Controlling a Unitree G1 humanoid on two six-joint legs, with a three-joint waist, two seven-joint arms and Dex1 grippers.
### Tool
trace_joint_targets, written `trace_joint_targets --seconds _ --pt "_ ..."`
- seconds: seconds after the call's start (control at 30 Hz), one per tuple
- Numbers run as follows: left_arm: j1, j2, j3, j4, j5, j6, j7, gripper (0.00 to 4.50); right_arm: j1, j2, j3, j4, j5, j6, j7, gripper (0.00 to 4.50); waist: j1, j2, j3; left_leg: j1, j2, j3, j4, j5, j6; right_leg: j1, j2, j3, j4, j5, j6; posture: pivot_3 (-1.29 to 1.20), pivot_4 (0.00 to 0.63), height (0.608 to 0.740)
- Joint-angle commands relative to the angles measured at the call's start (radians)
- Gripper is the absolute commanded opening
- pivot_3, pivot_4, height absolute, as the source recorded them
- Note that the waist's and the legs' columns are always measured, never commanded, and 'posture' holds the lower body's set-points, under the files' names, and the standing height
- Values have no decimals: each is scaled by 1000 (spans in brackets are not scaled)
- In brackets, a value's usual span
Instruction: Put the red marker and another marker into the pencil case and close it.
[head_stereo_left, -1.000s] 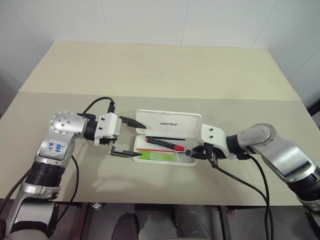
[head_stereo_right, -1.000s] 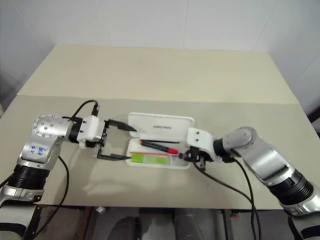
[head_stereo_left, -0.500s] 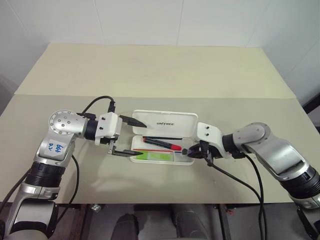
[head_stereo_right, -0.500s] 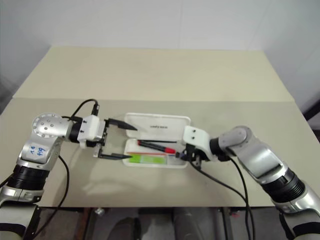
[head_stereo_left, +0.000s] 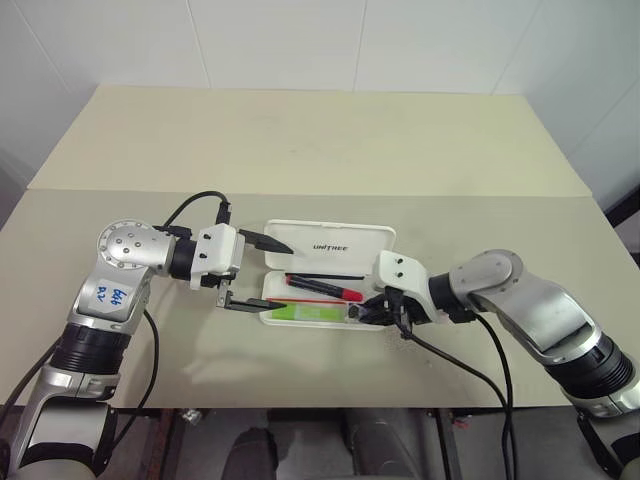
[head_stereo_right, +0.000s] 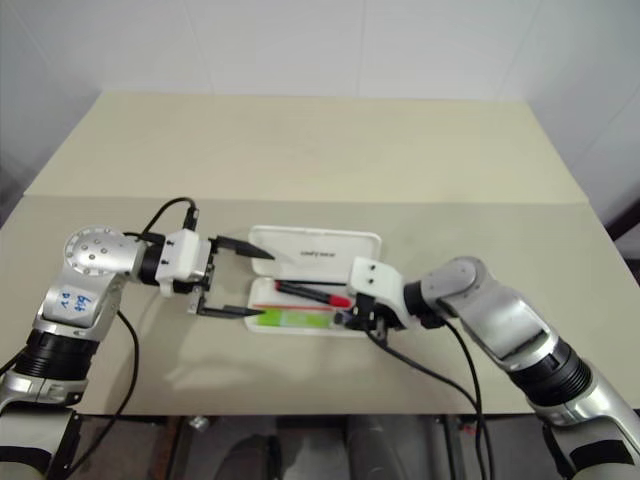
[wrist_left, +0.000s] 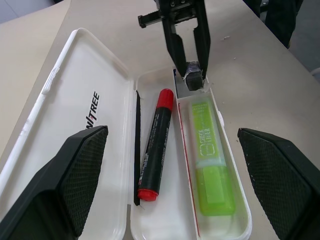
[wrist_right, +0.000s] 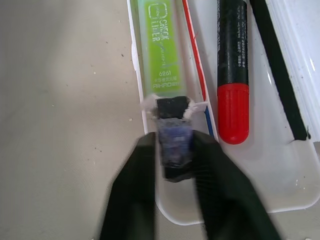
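Between the two pincers, on the tabletop, lies the case, lid thrown back flat, tray facing up.

Item: red marker. Lies in the tray's middle lane, long axis along the case's length, red cap toward the right pincer, tail toward the left pincer. Already stowed.

Item: green marker. Lies in the tray's outer lane, beside the front wall and parallel to the red marker, printed end toward the right pincer, paler cap toward the left one. Already stowed.

Item: thin black strip, lying along the hinge side of the tray beside the red marker.

Item: small dark object, sitting at the tray's end just past the green marker, between the right pincer's fingers.

Right pincer: fingers a narrow gap apart, one on each side of the small dark object; whether they grip it or merely flank it cannot be told. Tilted down into the tray's end, apparently to tuck or release that piece so nothing stands proud of the rim.

Left pincer: spread wide, holding nothing, one finger over the lid's near end, the other at the tray's front corner. Likely posted there to steady the case.

Remaining, by judgement: fold the lid over the tray.
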Motion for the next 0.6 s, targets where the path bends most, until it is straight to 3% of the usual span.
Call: trace_joint_targets --seconds 0.03,0.23,0.27,0.4,0.6 --pt "-7 10 14 -32 2 -9 6 4500 -12 -31 -17 8 -11 -30 18 2283 0 0 0 0 0 0 0 0 0 0 0 0 0 0 0 0 150 740" --pt "-6 11 14 -30 3 -13 7 4500 -31 -54 -36 24 -10 -51 38 4318 -1 0 0 0 0 0 0 0 0 0 0 0 0 0 0 0 150 740" --pt "-7 10 14 -29 3 -14 7 4500 -37 -52 -43 27 -8 -53 35 4473 -1 0 0 0 0 0 0 0 0 0 0 0 0 0 0 0 150 740" --pt "-8 8 14 -27 3 -17 8 4500 -41 -40 -107 10 57 -63 56 4473 0 0 0 0 0 0 0 0 0 0 0 0 0 0 0 0 150 740" --pt "-9 17 24 -10 -12 -6 -3 4500 129 7 -382 -80 292 -245 155 4473 8 0 0 -1 0 -2 -1 0 1 0 0 -2 -1 3 8 0 150 740"
